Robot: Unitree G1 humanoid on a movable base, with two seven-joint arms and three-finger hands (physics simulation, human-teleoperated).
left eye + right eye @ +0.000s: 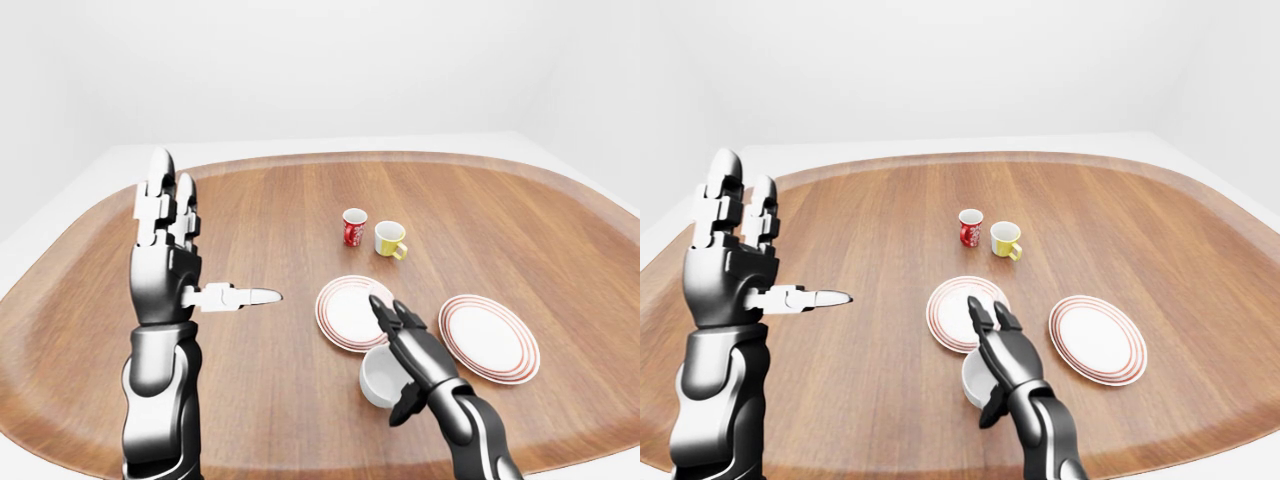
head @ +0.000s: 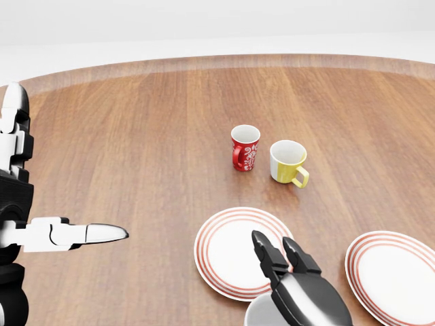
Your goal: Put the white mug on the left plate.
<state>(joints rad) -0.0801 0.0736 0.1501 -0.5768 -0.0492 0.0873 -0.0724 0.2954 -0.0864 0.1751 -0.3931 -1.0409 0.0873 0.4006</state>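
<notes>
While the wide counter lay bare toward the frame's left, I judged a short lift enough. The left plate sat just above the white mug. My right hand stood open against the mug, not yet gripping; the left hand hung open, empty.

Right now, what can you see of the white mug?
The white mug is plain and glossy, standing upright on the wooden table, just below the left plate in the left-eye view. No handle shows. The right robot hand has open fingers against its right side, partly hiding it.
</notes>
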